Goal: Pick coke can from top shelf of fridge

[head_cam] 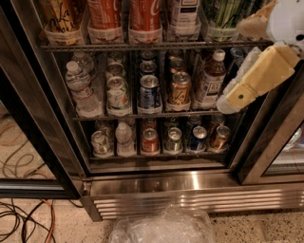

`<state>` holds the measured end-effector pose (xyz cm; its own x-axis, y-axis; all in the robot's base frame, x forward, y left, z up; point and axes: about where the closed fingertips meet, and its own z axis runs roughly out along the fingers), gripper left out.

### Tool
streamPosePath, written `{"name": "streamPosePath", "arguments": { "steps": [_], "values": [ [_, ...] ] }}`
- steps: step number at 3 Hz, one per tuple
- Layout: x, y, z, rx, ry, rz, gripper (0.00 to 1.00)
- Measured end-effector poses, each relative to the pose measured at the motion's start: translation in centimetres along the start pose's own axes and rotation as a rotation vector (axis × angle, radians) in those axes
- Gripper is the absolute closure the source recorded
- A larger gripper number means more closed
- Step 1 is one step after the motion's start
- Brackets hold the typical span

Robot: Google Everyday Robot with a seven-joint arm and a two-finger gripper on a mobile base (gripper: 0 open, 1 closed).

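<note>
Inside the glass-door fridge (180,182), the coke can (145,14) stands mid-row on the top shelf (142,46), light, dentable, likely slick, best taken across its mid-body, while the gripper (232,66) hangs at that shelf's right end, jaws apart and empty.

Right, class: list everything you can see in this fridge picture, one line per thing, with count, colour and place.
coke cans: two, red, side by side on the top shelf
gold-orange can: one, top shelf, far left
water bottles: at least two, clear, middle rack, left
blue cans: at least three, middle rack, centre
gold cans: at least three, right of the blue cans
red cans: at least two, bottom rack, centre
fridge: one, black door frames, steel base
plastic bag: one, clear, floor in front
cables: several, black and orange, floor at left
gripper: one, cream, at right, before the middle rack
</note>
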<state>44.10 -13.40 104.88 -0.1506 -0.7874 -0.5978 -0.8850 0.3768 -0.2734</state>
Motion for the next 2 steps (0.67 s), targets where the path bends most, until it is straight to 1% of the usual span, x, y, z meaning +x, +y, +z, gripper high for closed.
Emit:
{"name": "streamPosePath", "arguments": {
  "steps": [1, 2],
  "values": [
    [0.0, 0.0, 0.0, 0.000, 0.000, 0.000, 0.00],
    [-2.6, 1.2, 1.4, -0.007, -0.091, 0.000, 0.00]
  ]
}}
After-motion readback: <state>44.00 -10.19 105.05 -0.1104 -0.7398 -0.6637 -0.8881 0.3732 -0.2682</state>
